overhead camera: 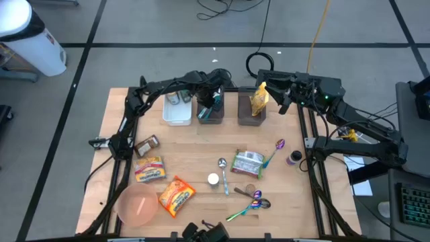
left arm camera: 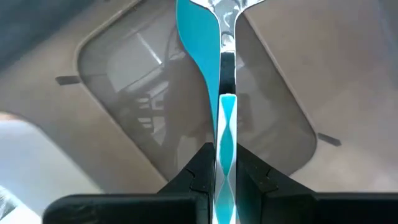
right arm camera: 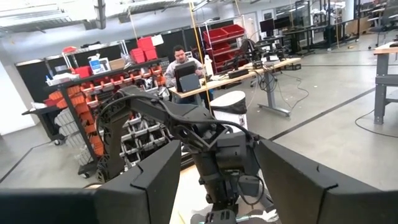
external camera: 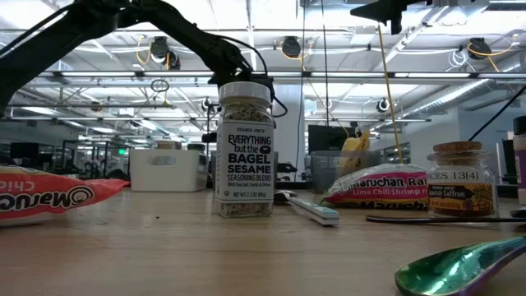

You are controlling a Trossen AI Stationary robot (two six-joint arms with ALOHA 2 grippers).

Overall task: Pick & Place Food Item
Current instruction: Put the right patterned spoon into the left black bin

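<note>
My left gripper [overhead camera: 213, 95] is over the middle grey bin [overhead camera: 209, 113] at the table's far side, shut on a teal-handled utensil [left arm camera: 225, 118]. The bin's floor [left arm camera: 143, 118] shows beyond the utensil in the left wrist view. My right gripper [overhead camera: 281, 94] is open and empty beside the right grey bin [overhead camera: 250, 115], where a yellow snack bag [overhead camera: 259, 99] stands. In the right wrist view the right gripper [right arm camera: 217, 174] faces the left arm. A green noodle packet [overhead camera: 247, 163] and two orange packets [overhead camera: 149, 169] [overhead camera: 176, 195] lie flat on the table. My left gripper pinches the utensil's twisted teal handle [left arm camera: 227, 146] between its two fingers [left arm camera: 199, 171]. The fingers come from above and lie along the handle. The utensil points away from the fingers toward the bin floor, its silver head end [left arm camera: 217, 9] farthest out.
A white bin [overhead camera: 176, 107] stands left of the grey bins. A seasoning jar [external camera: 245, 150], a saffron jar [external camera: 462, 179], spoons [overhead camera: 225, 175] [overhead camera: 274, 153] [overhead camera: 248, 205], a pink bowl [overhead camera: 138, 204] and a brown packet [overhead camera: 146, 144] are spread over the table.
</note>
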